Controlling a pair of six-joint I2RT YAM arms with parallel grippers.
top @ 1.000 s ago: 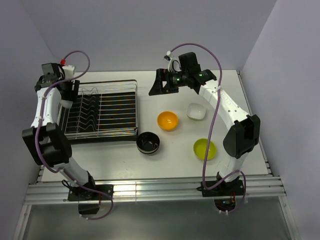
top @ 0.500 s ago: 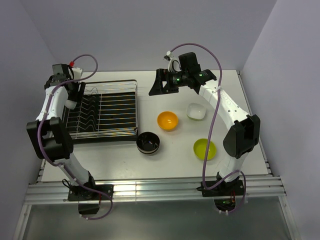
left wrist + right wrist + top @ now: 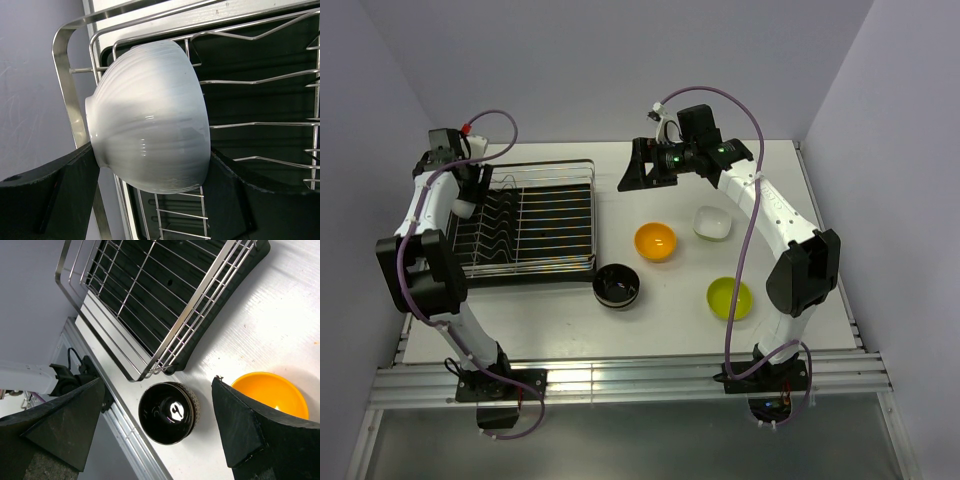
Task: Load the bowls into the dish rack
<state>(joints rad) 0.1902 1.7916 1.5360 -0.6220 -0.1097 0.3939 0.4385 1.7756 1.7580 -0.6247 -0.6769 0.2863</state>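
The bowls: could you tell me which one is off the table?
The white ribbed bowl in the left claw, above the rack; the others rest on the table.

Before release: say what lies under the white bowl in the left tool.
Around the white bowl show dish rack wires and the black drip tray. What lies straight beneath, the bowl hides.

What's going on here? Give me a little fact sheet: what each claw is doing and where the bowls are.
Left claw: shut on a white bowl, tipped on its side over the dish rack's left end
Right claw: open, empty, raised above the table's far side
On the table: orange bowl, second white bowl, lime bowl, black bowl
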